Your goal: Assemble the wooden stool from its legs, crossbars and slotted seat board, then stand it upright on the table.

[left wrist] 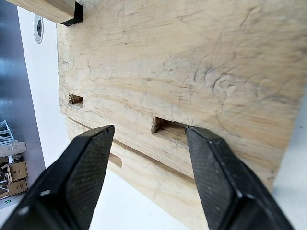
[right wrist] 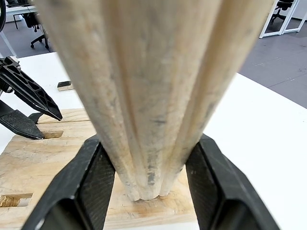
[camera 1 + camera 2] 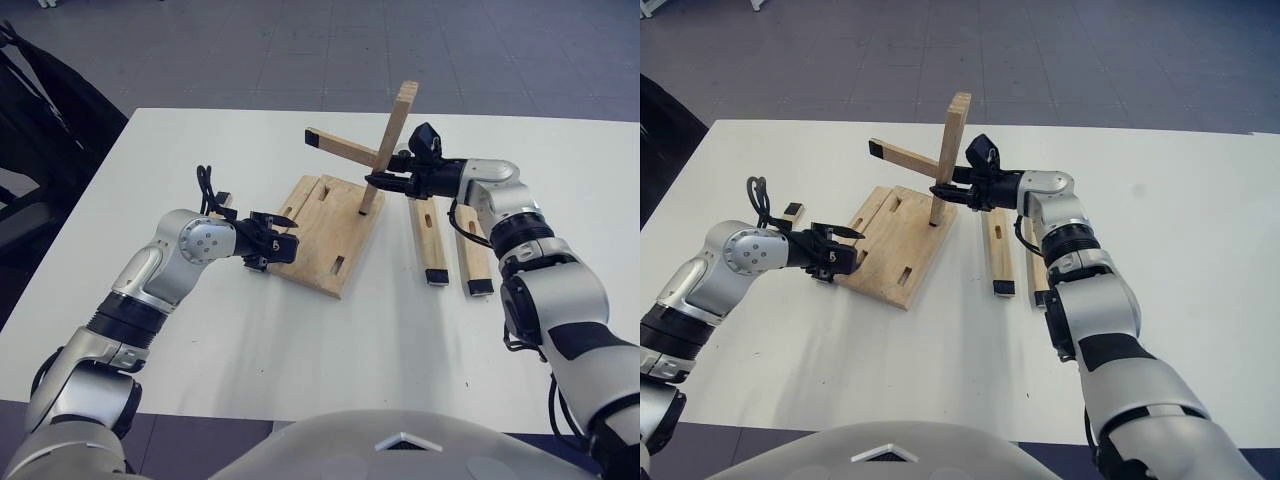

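The slotted seat board point(image 3: 318, 240) lies flat on the white table. A wooden leg point(image 3: 392, 140) stands tilted with its foot on the board's far right part, and a black-tipped crossbar point(image 3: 340, 146) sticks out of it to the left. My right gripper point(image 3: 384, 183) is shut on this leg low down; in the right wrist view its fingers point(image 2: 88, 191) press both sides of the leg point(image 2: 144, 96). My left gripper point(image 3: 281, 241) is open at the board's left edge, its fingers point(image 1: 81, 177) spread over a slot point(image 1: 168, 128).
Two loose black-tipped legs point(image 3: 430, 240) point(image 3: 474, 262) lie side by side on the table right of the board. A small wooden piece point(image 3: 792, 212) lies behind my left forearm. The table's near half is bare white surface point(image 3: 330, 350).
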